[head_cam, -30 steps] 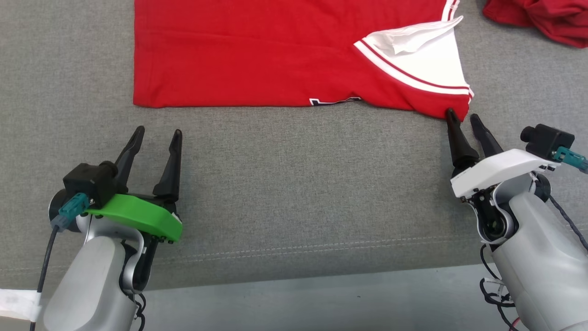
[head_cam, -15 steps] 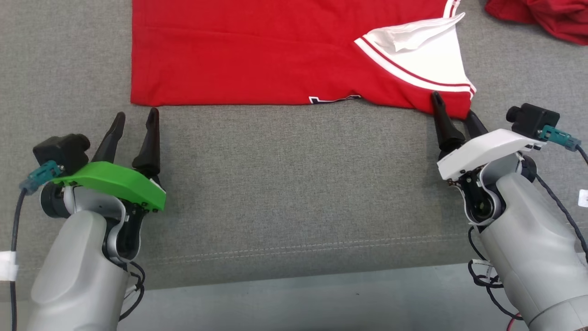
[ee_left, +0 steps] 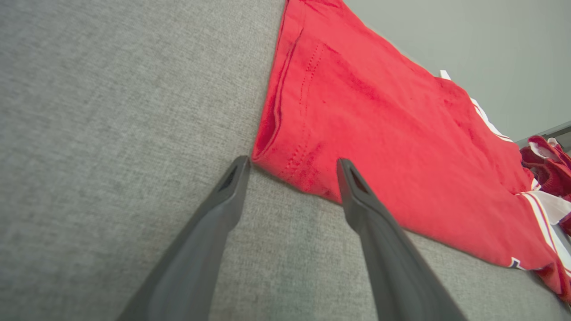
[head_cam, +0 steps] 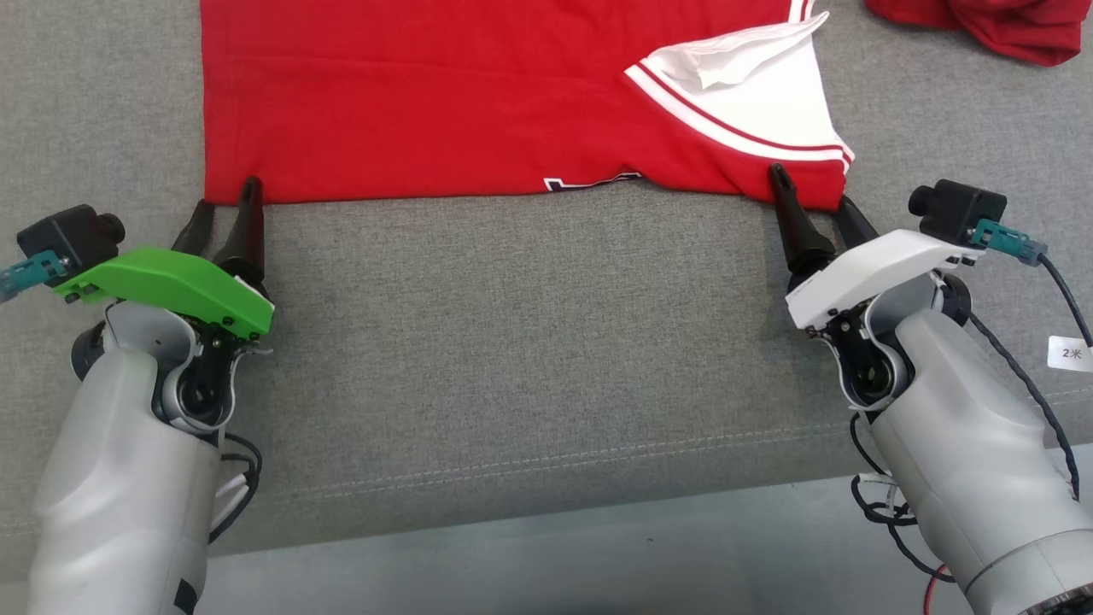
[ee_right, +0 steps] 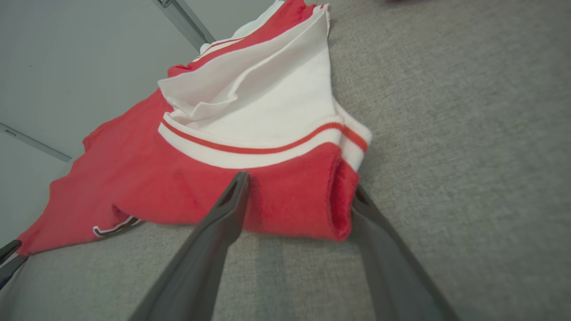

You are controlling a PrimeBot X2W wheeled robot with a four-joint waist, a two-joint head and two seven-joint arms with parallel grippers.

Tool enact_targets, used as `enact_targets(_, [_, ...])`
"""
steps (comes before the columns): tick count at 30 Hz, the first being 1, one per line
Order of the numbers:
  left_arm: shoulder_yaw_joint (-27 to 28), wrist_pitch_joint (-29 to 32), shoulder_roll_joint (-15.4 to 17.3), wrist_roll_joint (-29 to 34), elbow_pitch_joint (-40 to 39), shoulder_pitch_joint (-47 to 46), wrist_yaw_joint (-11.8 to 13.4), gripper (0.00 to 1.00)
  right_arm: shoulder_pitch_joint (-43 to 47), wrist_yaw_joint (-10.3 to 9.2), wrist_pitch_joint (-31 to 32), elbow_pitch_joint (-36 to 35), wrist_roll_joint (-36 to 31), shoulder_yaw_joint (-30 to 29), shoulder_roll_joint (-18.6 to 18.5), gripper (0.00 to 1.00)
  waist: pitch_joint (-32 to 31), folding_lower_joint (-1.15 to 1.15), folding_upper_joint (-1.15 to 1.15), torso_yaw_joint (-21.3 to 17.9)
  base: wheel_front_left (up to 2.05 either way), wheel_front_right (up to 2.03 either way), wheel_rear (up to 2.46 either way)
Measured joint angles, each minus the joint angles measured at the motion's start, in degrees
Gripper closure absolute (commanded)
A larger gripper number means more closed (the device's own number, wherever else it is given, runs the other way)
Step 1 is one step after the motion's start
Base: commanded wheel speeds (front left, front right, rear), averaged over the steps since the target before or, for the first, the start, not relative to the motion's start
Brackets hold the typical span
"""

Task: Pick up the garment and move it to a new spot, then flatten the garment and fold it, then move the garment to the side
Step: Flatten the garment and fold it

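The garment (head_cam: 444, 102) is a red shirt with a white, red-striped sleeve part (head_cam: 751, 111), lying flat at the far side of the grey fabric surface. My left gripper (head_cam: 229, 201) is open at its near-left corner; in the left wrist view that corner (ee_left: 294, 165) lies between the two fingertips of the gripper (ee_left: 293, 162). My right gripper (head_cam: 811, 190) is open at the near-right corner. In the right wrist view the folded red edge (ee_right: 303, 205) sits between the fingers of that gripper (ee_right: 299, 183), which have not closed on it.
A second crumpled red cloth (head_cam: 982, 26) lies at the far right, also visible as a bundle (ee_left: 544, 160) past the garment. The grey surface (head_cam: 529, 325) has a stitched seam near its front edge (head_cam: 546, 504). A white tag (head_cam: 1070, 352) hangs on the right arm's cable.
Both grippers have moved forward to the garment's near edge, the left one also going left to the corner. The head view has shifted, too. Both stay open.
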Motion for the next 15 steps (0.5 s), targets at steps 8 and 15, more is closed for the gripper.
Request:
enact_targets(8, [0.6,0.5,0.5,-0.3,3.5,-2.8,-0.1,1.00,-1.1,-0.01,-0.1,0.0,1.5,2.6,0.4,1.00,0.2,0.00,0.00,-0.3,0.00,0.00,0.00])
enact_targets(15, [0.5,-0.1,1.2,-0.3,5.4,-2.9,-0.7,1.00,-1.1,-0.01,-0.5,-0.1,2.8,3.9,0.2,1.00,-1.0,0.00,0.00,-0.3,0.00,0.00,0.00])
